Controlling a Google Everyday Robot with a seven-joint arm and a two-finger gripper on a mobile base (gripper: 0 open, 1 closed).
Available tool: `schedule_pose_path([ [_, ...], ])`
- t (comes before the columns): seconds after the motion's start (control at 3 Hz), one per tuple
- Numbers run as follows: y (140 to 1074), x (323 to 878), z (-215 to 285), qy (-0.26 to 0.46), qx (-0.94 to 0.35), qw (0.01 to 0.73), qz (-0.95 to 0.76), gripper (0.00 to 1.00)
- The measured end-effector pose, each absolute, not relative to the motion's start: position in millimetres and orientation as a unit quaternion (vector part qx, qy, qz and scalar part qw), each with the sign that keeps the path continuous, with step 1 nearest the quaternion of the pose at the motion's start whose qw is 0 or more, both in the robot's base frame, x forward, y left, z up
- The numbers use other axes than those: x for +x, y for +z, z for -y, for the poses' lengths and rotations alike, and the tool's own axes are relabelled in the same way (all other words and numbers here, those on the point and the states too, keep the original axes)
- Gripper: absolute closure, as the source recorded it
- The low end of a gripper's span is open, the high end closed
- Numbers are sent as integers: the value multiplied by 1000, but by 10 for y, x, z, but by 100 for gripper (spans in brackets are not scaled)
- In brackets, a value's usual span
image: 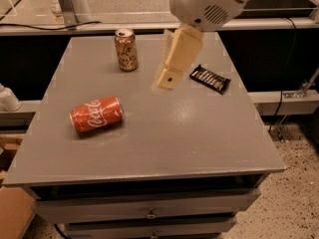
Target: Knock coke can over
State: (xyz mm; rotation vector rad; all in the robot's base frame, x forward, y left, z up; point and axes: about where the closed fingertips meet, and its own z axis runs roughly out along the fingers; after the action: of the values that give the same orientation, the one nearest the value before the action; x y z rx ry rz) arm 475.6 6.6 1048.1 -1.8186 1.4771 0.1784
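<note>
Camera view, only one avail.

- Coke can (96, 114): on its side, left half of the surface (199, 138), nearer the left edge than the centre. Long axis runs roughly left-right, slightly slanted. Nothing touches it.
- Bronze can (126, 49): upright, nr far edge, left of centre.
- Candy bar (210, 78): flat, twd far-right corner.
- Hand (167, 78): hangs above the surface btwn bronze can and candy bar, well apart from coke can, holds nothing. Spread or pressed together: cannot tell.

Judgement: the knock looks done, so the step is to clear out. Best to retreat upward, w/o sideways sweep: the upright bronze can would topple easily. Avoid the coke can too, since any nudge could roll it twd an edge.
</note>
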Motion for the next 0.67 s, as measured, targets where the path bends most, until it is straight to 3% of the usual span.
schedule_pose_path([
  [0.67,10505,4892,54,74,-690,418,-587,0],
])
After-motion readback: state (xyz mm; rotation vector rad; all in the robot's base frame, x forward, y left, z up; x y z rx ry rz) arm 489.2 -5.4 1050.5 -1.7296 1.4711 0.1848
